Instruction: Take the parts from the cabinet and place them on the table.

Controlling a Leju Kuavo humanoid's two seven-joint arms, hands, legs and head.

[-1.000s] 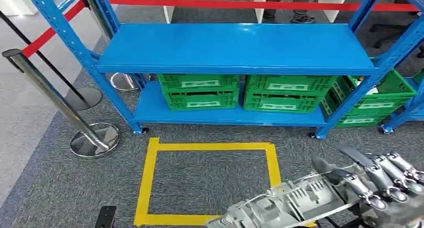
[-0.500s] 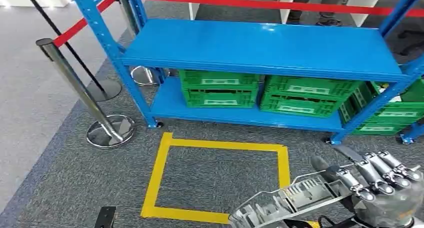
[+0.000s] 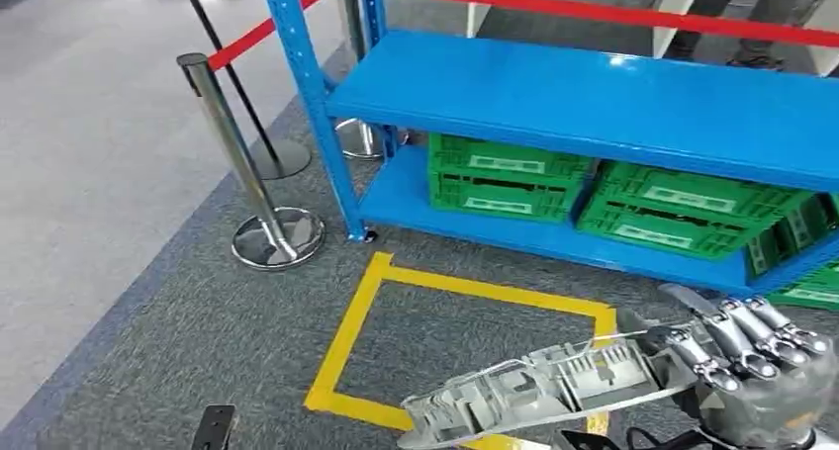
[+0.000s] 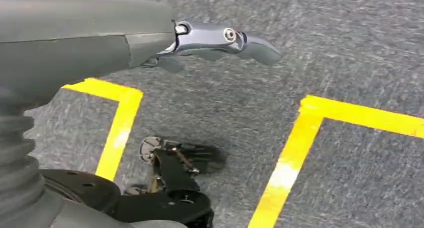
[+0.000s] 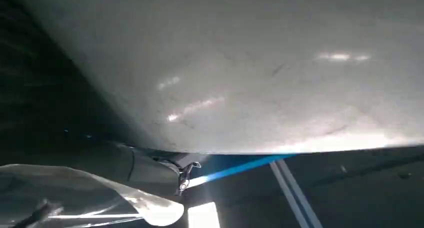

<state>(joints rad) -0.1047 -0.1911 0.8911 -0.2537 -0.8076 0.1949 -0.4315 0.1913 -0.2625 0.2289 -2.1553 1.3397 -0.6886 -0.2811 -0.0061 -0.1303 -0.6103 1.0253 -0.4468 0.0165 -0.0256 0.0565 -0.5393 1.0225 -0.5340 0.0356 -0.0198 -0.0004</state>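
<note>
Grey part: you have a long ribbed metal-looking part (image 3: 539, 389) already out of the cabinet, carried low over the carpet beside the yellow tape square (image 3: 348, 339).
Right hand: your right hand (image 3: 752, 356) grips one end of the part; its fingers (image 3: 737, 331) are curled over the top edge and clamped on it, with clear wrapping bunched under the palm.
Left hand: your left hand (image 4: 220, 37) hangs over the carpet in the left wrist view; one finger is stretched out and touches nothing. You cannot tell how the rest lie.
Cabinet: blue shelving (image 3: 594, 104) stands ahead, with green crates (image 3: 510, 178) on its lower shelf.
Done: pickup, judging by the part in hand.
Left: carry and set-down. No surface for the part shows, so you likely still have to turn and walk to it.
Nearby: chrome post (image 3: 242, 163) with red barrier tape.
</note>
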